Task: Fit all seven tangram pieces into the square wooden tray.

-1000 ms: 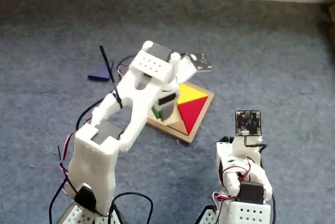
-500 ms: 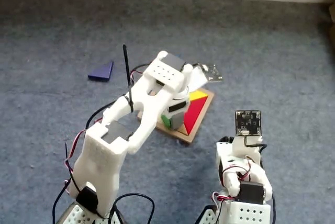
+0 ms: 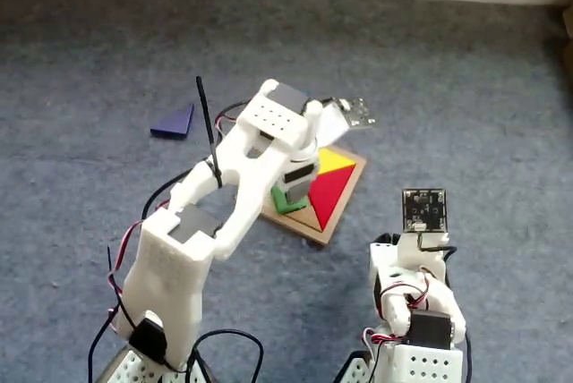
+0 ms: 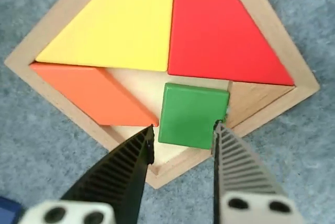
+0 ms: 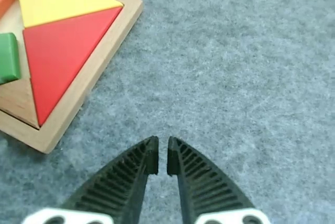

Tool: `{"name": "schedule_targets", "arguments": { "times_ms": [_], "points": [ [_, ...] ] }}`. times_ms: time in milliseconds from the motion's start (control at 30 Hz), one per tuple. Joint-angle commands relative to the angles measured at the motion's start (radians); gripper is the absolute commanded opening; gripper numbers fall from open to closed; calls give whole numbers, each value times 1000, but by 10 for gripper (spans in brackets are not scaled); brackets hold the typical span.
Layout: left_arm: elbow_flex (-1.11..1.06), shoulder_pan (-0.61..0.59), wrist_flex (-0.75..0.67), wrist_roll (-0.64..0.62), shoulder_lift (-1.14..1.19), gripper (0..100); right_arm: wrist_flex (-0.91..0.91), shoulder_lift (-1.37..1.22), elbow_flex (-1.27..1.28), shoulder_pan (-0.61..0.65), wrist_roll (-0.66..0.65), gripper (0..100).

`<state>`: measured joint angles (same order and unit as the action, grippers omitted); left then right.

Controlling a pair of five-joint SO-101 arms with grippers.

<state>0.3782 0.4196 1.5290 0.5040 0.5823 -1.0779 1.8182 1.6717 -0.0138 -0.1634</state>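
The square wooden tray [image 4: 272, 25] holds a yellow triangle [image 4: 120, 25], a red triangle [image 4: 220, 30] and an orange parallelogram [image 4: 94, 96]. My left gripper [image 4: 183, 130] is part open at the green square [image 4: 192, 111], a finger on each side. The square sits at the bare wood near the tray's near corner, slightly tilted. From above, the left gripper [image 3: 291, 188] hangs over the tray [image 3: 345, 204] with the green square [image 3: 288, 201] under it. My right gripper [image 5: 162, 156] is shut, empty, over carpet beside the tray [image 5: 84, 77].
A dark blue triangle [image 3: 175, 122] lies on the grey carpet to the left, apart from the tray. A black cable tie [image 3: 208, 128] sticks up from the left arm. The right arm's base [image 3: 416, 311] stands at the front right.
The left arm swung to the right over the tray, carrying the green square with it, then eased back a little. The right arm stayed still.
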Motion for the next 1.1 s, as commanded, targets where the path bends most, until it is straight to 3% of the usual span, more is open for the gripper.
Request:
{"name": "schedule_targets", "arguments": {
  "times_ms": [0, 300, 633, 833, 1067],
  "points": [
    [41, -35, -9, -9, -64, 168, 21, 8, 142, -12, 2, 44],
    [24, -88, -25, -8, -35, 168, 21, 8, 142, -12, 2, 44],
    [30, -8, -92, -12, 107, 168, 21, 8, 142, -12, 2, 44],
    [19, -2, -77, -15, -25, 168, 21, 8, 142, -12, 2, 44],
    [19, -1, 35, -121, -236, 168, 21, 8, 142, -12, 2, 44]
  ]
}}
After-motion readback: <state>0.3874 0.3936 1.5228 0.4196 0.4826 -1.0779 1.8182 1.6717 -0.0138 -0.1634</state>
